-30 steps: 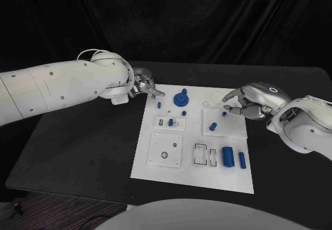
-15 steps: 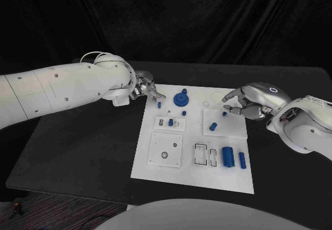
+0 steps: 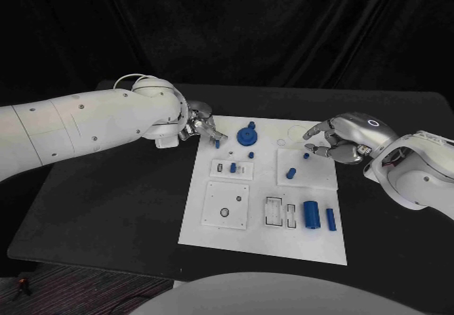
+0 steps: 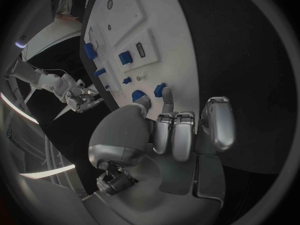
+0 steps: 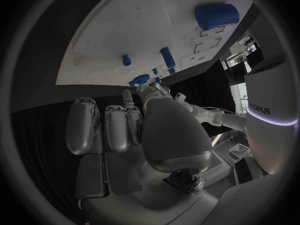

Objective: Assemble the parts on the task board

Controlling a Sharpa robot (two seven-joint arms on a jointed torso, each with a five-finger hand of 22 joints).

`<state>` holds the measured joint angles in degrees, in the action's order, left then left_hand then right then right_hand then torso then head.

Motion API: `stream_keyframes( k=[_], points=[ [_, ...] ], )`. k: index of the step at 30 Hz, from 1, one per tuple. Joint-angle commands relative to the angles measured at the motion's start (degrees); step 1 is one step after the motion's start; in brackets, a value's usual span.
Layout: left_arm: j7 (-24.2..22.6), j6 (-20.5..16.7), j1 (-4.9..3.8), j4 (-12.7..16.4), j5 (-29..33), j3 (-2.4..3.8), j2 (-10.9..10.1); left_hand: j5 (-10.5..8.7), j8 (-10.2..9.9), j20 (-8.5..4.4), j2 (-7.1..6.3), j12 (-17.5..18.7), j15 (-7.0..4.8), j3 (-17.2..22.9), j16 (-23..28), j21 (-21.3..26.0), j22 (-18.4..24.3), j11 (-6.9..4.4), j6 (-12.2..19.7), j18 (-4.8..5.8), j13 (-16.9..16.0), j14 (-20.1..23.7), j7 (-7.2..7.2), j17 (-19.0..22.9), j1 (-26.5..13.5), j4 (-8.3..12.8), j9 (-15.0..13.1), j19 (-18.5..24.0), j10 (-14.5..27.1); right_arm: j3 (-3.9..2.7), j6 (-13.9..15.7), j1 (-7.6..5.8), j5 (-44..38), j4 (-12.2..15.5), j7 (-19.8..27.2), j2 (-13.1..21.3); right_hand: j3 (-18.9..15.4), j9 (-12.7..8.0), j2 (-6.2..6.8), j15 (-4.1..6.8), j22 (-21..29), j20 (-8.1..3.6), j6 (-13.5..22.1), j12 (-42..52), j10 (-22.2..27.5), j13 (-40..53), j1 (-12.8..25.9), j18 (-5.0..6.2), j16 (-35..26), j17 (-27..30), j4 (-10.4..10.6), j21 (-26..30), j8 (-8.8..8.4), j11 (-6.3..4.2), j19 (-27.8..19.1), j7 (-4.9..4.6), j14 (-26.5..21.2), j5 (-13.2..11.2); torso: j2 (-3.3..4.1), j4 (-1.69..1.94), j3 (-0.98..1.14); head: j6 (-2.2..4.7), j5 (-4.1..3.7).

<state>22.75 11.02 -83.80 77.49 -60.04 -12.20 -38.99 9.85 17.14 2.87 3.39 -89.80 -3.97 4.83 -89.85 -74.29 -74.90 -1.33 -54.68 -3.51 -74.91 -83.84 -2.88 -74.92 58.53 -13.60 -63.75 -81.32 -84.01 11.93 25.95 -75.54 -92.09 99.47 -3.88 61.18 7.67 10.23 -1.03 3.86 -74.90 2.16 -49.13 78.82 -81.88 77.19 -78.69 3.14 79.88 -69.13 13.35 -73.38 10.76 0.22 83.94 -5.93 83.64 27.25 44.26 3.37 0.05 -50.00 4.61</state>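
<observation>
The left hand (image 3: 201,125) is seen at the task board's (image 3: 269,243) far left corner, its fingers curled beside a small blue peg (image 3: 218,143); whether anything is gripped cannot be told. A blue gear (image 3: 248,135) stands near the board's far edge. Two blue cylinders (image 3: 319,216) lie toward the near right. The right hand (image 3: 338,140) is held over the far right corner, a small blue part (image 3: 308,156) just beside its fingertips; a grip cannot be confirmed.

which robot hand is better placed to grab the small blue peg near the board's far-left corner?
Left. The left robot hand has its fingertips right by the small blue peg; the right robot hand hovers over the board's opposite side.
</observation>
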Motion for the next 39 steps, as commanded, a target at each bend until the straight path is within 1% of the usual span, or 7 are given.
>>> stream_keyframes(
  k=[1, 8, 12, 20, 22, 29, 39],
  points=[
    [-0.6, 1.3, 0.15, 0.1, 0.0, 0.04, 0.1, 0.34, -0.2, -0.07, 0.42, 0.4, 0.36, -0.3, -0.2, 0.3, -10.1, 0.37, -0.4, -0.26, -14.6, -6.2, 0.04, -15.1, 0.4, 0.2, 0.1, 0.4, -5.5, -0.02, 0.7, 0.13, -0.1, 0.0, 0.1, 0.0, 0.4, -0.1, 0.31, -0.04, -10.3, 0.28, -0.5, -0.2, -0.3, -2.3, -0.2, 0.45, -0.1, 0.1, 0.0, 0.1, -0.12, -0.12, 0.3, -0.07, 2.8, 0.3, 0.00, 0.04, 0.04, 0.00, -0.05],
    [-0.5, 1.5, 0.23, 0.3, 0.0, 0.04, -0.1, 2.29, -0.4, -0.03, 0.73, 0.7, 0.35, -0.1, -0.2, 0.9, -9.9, 0.33, -0.6, -0.39, -14.4, -6.2, 0.10, -15.1, 1.6, 1.0, 0.6, 0.8, -5.3, -0.02, 0.6, 0.14, -0.1, 0.0, 0.1, 0.0, 0.5, -0.1, 0.31, -0.04, -10.3, 0.27, -0.5, -0.3, -0.2, -2.4, -0.2, 0.45, -0.1, 0.1, -0.1, 0.1, -0.11, -0.12, 0.3, -0.07, 2.8, 0.3, 0.00, 0.00, 0.02, 0.00, -0.09],
    [-0.7, 1.6, 0.27, 0.3, 0.0, 0.04, -0.1, 5.36, -0.6, -0.07, 0.84, 0.8, 0.29, 0.6, -0.2, 1.1, -9.9, 0.23, -0.7, -0.44, -14.3, -6.2, 0.23, -15.1, 3.0, 2.1, 1.0, 0.9, -5.2, -0.02, 0.5, 0.14, 0.0, -0.1, 0.0, 0.0, 0.5, -0.1, 0.31, -0.04, -10.3, 0.27, -0.5, -0.3, -0.2, -2.4, -0.2, 0.45, -0.1, 0.1, -0.1, 0.1, -0.11, -0.12, 0.3, -0.07, 2.8, 0.3, -0.02, -0.01, 0.01, 0.00, -0.09],
    [-0.7, 2.2, 0.31, 0.3, 0.0, 0.04, 0.0, 6.38, -0.6, -0.11, 0.97, 0.9, 0.22, 1.5, -0.2, 1.4, -9.8, 0.12, -0.8, -0.48, -14.2, -6.2, 0.39, -15.1, 3.8, 2.9, 1.3, 1.1, -5.1, -0.02, 0.3, 0.16, 0.2, -0.1, -0.1, 0.0, 0.5, -0.1, 0.31, -0.03, -10.3, 0.27, -0.5, -0.2, -0.3, -2.3, -0.2, 0.45, -0.1, 0.1, -0.1, 0.1, -0.11, -0.12, 0.3, -0.06, 2.8, 0.4, 0.01, 0.02, 0.02, 0.00, -0.09],
    [-0.7, 2.3, 0.32, 0.4, 0.0, 0.04, 0.0, 7.75, -0.6, -0.17, 0.86, 0.9, 0.16, 2.1, -0.2, 1.4, -9.8, 0.06, -1.0, -0.49, -14.2, -6.2, 0.46, -15.1, 4.0, 3.3, 1.4, 1.1, -5.0, -0.02, 0.3, 0.17, 0.2, -0.1, -0.2, -0.1, 0.5, -0.1, 0.31, -0.03, -10.3, 0.27, -0.5, -0.2, -0.3, -2.3, -0.2, 0.45, -0.1, 0.1, -0.1, 0.1, -0.11, -0.12, 0.3, -0.06, 2.8, 0.4, 0.00, 0.02, 0.03, 0.00, -0.09],
    [-0.9, 2.2, 0.34, 0.4, 0.0, 0.04, -0.2, 12.97, -0.8, -0.36, 0.01, 1.0, -0.03, 4.8, -0.2, 1.5, -9.8, -0.18, -1.2, -0.50, -14.2, -6.2, 0.71, -15.1, 4.7, 5.0, 1.9, 1.1, -5.0, -0.02, 0.3, 0.20, 0.3, -0.2, -0.2, -0.1, 0.6, -0.1, 0.32, -0.03, -10.3, 0.27, -0.6, -0.4, -0.2, -2.5, -0.3, 0.47, -0.1, 0.2, -0.2, 0.2, -0.11, -0.12, 0.2, -0.06, 2.8, 0.4, 0.00, 0.03, 0.02, 0.00, -0.07],
    [-1.3, 1.7, 0.35, 0.7, 0.0, 0.04, -0.6, 15.11, -0.3, -0.61, -2.61, 1.4, -0.28, 14.3, -0.2, 2.0, -9.7, -0.44, -1.8, -0.60, -13.9, -6.2, 0.95, -15.1, 3.6, 8.2, 2.1, 1.4, -4.6, -0.02, 0.1, 0.29, 0.3, -0.2, -0.3, -0.1, 0.7, -0.1, 0.30, -0.03, -10.3, 0.27, -0.6, -0.4, -0.2, -2.5, -0.3, 0.49, -0.1, 0.1, -0.2, 0.2, -0.11, -0.12, 0.2, -0.06, 2.8, 0.5, -0.01, 0.02, 0.03, 0.00, 0.02]
  ],
)
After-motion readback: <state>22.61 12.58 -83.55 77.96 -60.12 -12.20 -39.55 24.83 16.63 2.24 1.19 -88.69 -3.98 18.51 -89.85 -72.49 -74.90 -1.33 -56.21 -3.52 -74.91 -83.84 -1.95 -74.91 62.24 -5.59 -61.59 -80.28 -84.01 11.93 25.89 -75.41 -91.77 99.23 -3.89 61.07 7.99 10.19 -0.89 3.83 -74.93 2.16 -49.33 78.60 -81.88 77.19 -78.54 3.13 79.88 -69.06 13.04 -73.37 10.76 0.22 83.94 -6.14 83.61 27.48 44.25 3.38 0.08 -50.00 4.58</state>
